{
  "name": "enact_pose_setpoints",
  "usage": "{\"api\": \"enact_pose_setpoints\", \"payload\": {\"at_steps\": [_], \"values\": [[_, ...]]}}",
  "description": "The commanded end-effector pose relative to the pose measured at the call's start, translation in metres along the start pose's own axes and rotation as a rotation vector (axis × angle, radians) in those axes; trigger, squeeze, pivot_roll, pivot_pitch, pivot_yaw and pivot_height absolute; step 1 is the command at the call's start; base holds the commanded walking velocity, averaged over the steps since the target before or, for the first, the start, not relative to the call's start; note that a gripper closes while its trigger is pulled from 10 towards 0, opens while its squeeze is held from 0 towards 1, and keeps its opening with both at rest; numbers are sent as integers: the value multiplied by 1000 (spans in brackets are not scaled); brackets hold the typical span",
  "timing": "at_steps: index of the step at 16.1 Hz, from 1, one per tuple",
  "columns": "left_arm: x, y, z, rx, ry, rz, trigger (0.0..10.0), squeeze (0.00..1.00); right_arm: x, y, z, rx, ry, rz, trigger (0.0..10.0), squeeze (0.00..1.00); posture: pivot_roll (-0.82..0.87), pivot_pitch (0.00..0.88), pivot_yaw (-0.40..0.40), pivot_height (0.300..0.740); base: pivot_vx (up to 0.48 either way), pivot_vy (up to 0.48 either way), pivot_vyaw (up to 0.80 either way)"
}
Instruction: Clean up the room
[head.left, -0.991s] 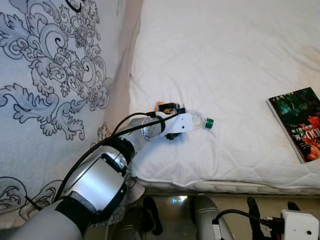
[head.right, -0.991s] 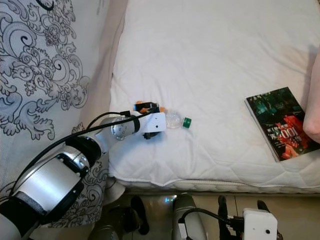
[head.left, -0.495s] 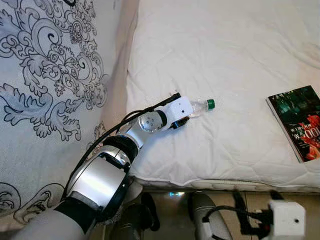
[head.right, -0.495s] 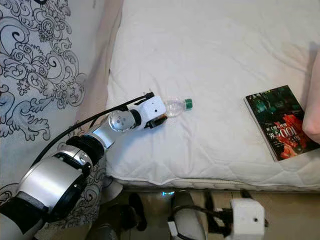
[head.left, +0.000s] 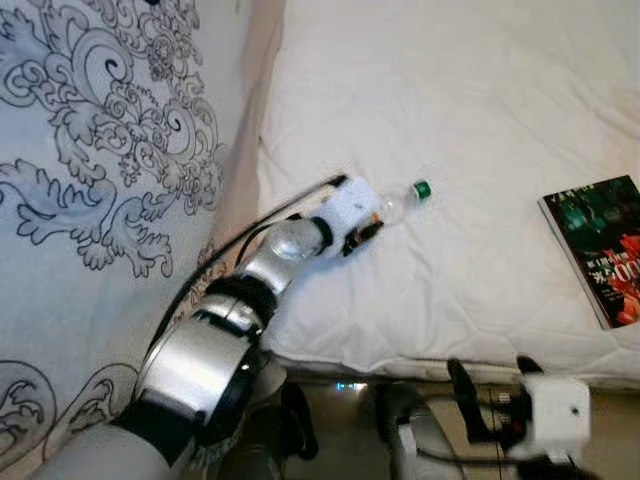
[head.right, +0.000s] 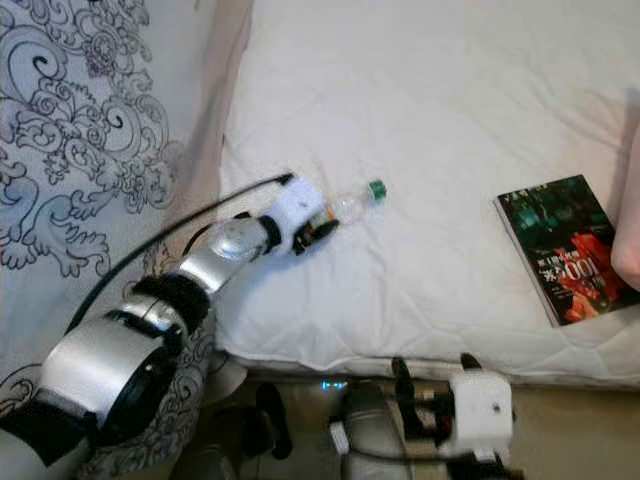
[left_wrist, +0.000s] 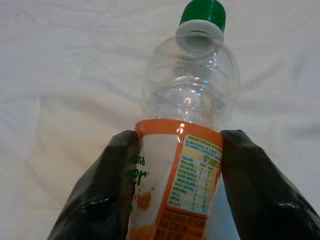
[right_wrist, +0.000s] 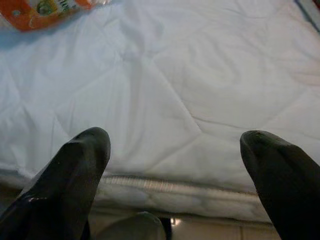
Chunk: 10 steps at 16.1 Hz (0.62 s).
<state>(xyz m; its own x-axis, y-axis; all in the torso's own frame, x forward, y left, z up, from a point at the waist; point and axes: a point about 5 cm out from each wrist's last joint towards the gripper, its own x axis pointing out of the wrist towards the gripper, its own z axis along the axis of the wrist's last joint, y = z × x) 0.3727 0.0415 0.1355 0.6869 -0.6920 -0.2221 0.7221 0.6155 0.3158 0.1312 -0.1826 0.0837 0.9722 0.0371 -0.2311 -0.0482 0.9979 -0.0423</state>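
Clear plastic bottle (left_wrist: 187, 120) with a green cap and an orange label lies near the centre of the head views, on the white quilted mattress (head.left: 480, 110), cap pointing toward the upper right. At the far left of those frames hangs a pale bedspread (head.left: 90, 150) printed with dark scrollwork, draped along the mattress edge. From the lower left the silver left arm reaches up across it, and the left claw (left_wrist: 177, 185) is clamped on the bottle, one black finger pressed to each side of the orange label. Further right, at the right edge, a dark glossy paperback book (head.left: 600, 245) with white lettering lies flat on the mattress, well apart from the bottle. At the bottom right, below the mattress edge, the right claw (right_wrist: 180, 175) hangs with its two fingers spread wide, gripping nothing.
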Motion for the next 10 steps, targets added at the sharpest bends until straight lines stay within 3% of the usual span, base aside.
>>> {"api": "enact_pose_setpoints", "payload": {"at_steps": [1, 2, 3, 4, 6, 7, 8, 10], "values": [[-6, -3, -13, -55, -1, -25, 0, 0, 0, -1, -8, 14, 36, 3, 10000, 0, -339, 257, 98, 740, 0, 0, 0], [-12, 2, -14, -59, -45, -24, 0, 0, 11, -1, -7, 14, 17, 16, 10000, 0, -314, 202, 101, 740, 0, 0, 0], [-19, 10, -13, -137, -114, 11, 0, 0, 23, 0, -4, 16, -12, 27, 10000, 0, -298, 157, 102, 740, 0, 0, 0], [-21, 13, -14, -164, -130, 26, 0, 0, 29, 0, -4, 17, -18, 30, 10000, 0, -293, 144, 102, 740, 0, 0, 0], [-43, 38, -12, -353, -296, 206, 0, 0, 60, -7, 14, -10, -131, -44, 10000, 0, -249, 15, 102, 740, 0, 0, 0], [-55, 46, -11, -372, -354, 274, 0, 0, 68, -14, 23, -22, -179, -104, 10000, 0, -236, 0, 102, 740, 0, 0, 0], [-62, 48, -11, -332, -366, 304, 0, 0, 78, -21, 28, -26, -210, -152, 10000, 0, -213, 0, 96, 740, 0, 0, 0], [-70, 50, -15, -332, -372, 379, 0, 0, 92, -27, 33, -29, -238, -195, 10000, 0, -191, 0, 98, 740, 0, 0, 0]]}}
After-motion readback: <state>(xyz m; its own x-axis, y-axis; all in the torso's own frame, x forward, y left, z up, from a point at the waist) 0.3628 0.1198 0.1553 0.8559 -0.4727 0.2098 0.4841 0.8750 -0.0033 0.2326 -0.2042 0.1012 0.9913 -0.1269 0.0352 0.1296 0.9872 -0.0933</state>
